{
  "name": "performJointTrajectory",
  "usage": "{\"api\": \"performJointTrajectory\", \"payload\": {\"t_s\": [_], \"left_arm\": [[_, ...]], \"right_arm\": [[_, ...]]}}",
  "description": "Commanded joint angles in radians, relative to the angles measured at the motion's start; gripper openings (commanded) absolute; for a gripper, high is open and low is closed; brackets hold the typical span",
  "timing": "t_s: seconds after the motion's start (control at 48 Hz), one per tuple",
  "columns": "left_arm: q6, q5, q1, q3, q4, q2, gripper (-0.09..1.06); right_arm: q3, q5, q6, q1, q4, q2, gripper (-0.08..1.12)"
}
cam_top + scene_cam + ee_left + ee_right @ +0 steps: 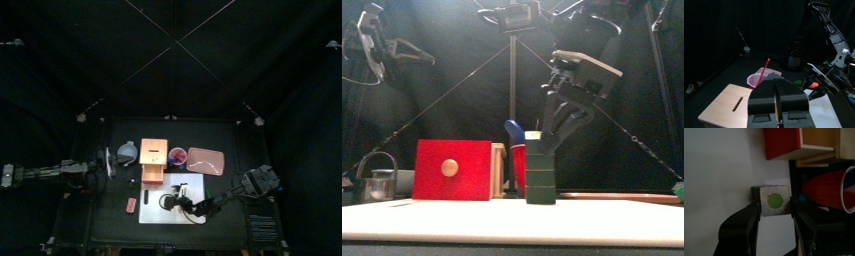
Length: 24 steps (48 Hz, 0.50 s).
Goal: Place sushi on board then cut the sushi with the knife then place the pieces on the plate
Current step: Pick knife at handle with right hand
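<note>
Where the white cutting board (191, 182) lies in the table's front half, midway between the side edges, the sushi roll (540, 172) stands upright on it, a stack of dark green blocks. The right gripper (775, 203) comes down on the roll from above, jaws drawn narrow against two opposite sides of the top block and clasping it. That block's end face shows grey with a green centre. Behind the board, about the table's middle, sits the wooden box (154, 160), red drawer front toward the front edge. The red cup (177, 155) stands just beside the box on the side toward the right edge, with the blue knife (513, 135) in it. The pink tray (205, 158) lies next along, nearer the right edge. The left gripper (777, 90) hangs by the left edge, well apart from the roll, jaws pressed together.
</note>
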State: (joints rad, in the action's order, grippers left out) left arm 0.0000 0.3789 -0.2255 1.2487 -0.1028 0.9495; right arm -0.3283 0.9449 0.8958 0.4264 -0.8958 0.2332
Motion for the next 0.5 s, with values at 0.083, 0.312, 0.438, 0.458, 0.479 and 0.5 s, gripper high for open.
{"api": "performJointTrajectory", "payload": {"t_s": [0.083, 0.312, 0.438, 0.458, 0.479, 0.5], "left_arm": [[-0.002, 0.009, -0.002, -0.005, -0.003, -0.003, 0.02], [-0.002, 0.008, -0.002, 0.002, -0.012, -0.003, 0.02], [-0.002, 0.009, -0.003, 0.003, -0.012, -0.003, 0.02], [-0.002, 0.009, -0.003, 0.003, -0.012, -0.003, 0.02], [-0.002, 0.008, -0.003, 0.003, -0.012, -0.003, 0.02], [-0.002, 0.008, -0.003, 0.002, -0.012, -0.003, 0.02]], "right_arm": [[0.032, 0.0, 0.006, 0.02, 0.021, -0.018, 0.7], [0.051, -0.021, 0.005, 0.041, 0.084, -0.018, 0.89], [0.066, -0.034, 0.006, 0.054, 0.126, -0.012, 0.98], [0.069, -0.037, 0.006, 0.055, 0.133, -0.011, 0.99], [0.074, -0.037, 0.005, 0.055, 0.143, -0.011, 1.0], [0.077, -0.04, 0.005, 0.058, 0.152, -0.009, 1.01]]}}
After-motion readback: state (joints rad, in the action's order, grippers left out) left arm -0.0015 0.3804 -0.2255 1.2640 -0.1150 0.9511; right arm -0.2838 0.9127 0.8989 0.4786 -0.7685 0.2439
